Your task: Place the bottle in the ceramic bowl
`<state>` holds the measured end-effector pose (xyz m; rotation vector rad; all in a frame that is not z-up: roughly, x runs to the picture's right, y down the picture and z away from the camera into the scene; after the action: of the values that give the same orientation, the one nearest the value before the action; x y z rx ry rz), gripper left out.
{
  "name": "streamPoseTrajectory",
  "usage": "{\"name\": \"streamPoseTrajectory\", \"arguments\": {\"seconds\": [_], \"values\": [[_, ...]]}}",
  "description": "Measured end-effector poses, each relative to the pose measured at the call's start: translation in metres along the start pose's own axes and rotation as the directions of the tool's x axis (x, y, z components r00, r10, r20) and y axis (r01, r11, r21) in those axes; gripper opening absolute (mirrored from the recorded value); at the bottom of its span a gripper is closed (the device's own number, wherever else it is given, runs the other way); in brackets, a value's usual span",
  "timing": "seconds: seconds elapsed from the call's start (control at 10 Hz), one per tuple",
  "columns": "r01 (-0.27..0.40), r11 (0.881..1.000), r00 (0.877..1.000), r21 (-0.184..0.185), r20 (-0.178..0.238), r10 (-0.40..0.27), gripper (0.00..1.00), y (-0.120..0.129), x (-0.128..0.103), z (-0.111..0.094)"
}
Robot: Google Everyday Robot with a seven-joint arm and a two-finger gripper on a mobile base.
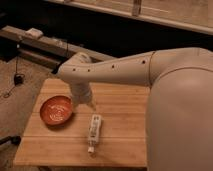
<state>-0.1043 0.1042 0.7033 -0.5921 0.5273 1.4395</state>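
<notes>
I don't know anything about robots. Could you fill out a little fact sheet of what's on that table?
surface: wooden table
bowl: ceramic bowl, orange-red, upright at the left, nothing in it
bottle: bottle, white, lying on its side right of the bowl, apart from it, cap toward the near edge
gripper: gripper, pointing down between bowl and bottle, by the bottle's far end
task status: bottle not yet in bowl

Bottle (94, 131) flat beside bowl (56, 111), near gripper (90, 102)

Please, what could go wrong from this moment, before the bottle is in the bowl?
The bottle lies flat, one end toward the front edge of the table; a bump could push it off. The gripper hangs by its far end, close beside the ceramic bowl, so a careless descent might knock the bowl.
</notes>
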Motion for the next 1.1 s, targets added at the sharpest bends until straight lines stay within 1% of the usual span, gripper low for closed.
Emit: {"name": "streamPoseTrajectory", "arguments": {"seconds": [0.4,0.6,0.7,0.9,1.1], "values": [[0.000,1.000,1.000,0.000,0.000,0.000,0.65,0.000,0.000,0.000],[-0.005,1.000,1.000,0.015,0.000,0.005,0.65,-0.004,0.002,0.005],[-0.007,1.000,1.000,0.008,0.004,0.007,0.65,-0.005,0.004,0.014],[-0.024,1.000,1.000,0.003,0.002,0.024,0.65,-0.016,0.008,0.029],[-0.027,1.000,1.000,0.004,-0.009,0.027,0.65,-0.022,0.013,0.054]]}}
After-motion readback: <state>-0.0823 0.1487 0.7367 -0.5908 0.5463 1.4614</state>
